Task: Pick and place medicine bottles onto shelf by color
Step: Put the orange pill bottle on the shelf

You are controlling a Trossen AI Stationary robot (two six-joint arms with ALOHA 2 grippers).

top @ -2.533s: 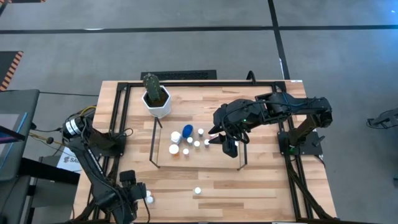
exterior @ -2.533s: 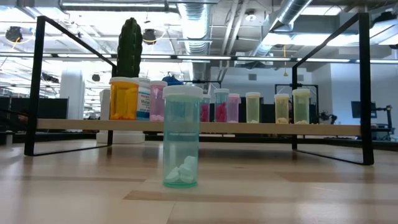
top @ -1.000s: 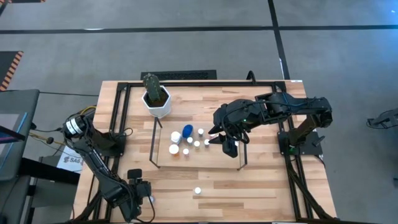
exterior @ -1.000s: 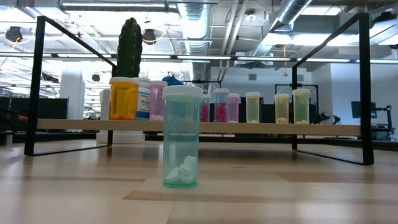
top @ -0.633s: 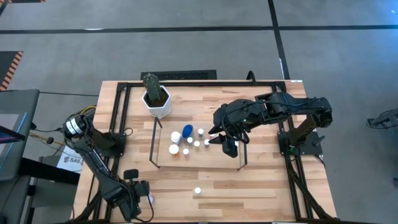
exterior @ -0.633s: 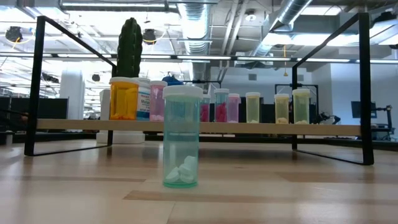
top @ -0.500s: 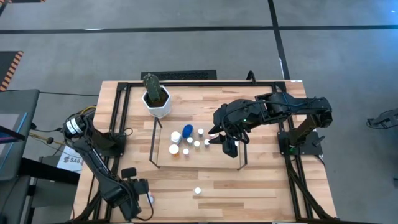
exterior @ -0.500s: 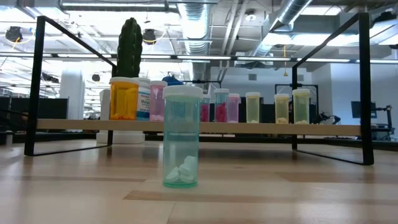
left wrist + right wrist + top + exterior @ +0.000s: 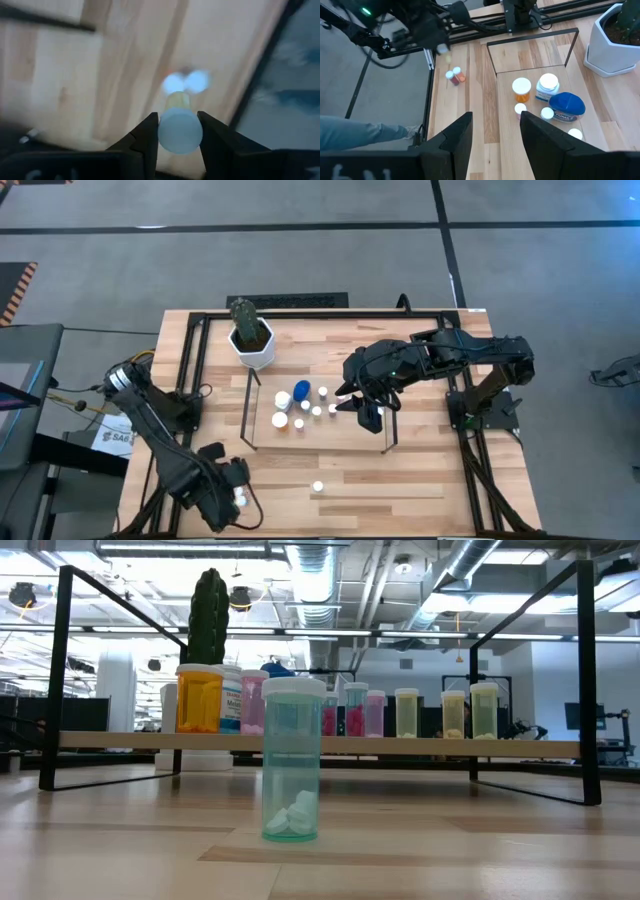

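Left hand (image 9: 178, 131) clenched on small white-capped yellowish medicine bottle (image 9: 179, 127), near light-wood tabletop's (image 9: 420, 485) front-left corner. Right hand (image 9: 362, 408), fingers parted, empty, over low light-wood shelf (image 9: 345, 436).

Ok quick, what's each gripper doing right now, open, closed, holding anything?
Left gripper: shut on a white-capped medicine bottle.
Right gripper: open, empty, above the shelf.

The left end effector (image 9: 178, 131) has closed on a white-capped bottle (image 9: 180, 131) at the tabletop's (image 9: 420, 490) front-left corner and lifted it, shifting slightly rightward
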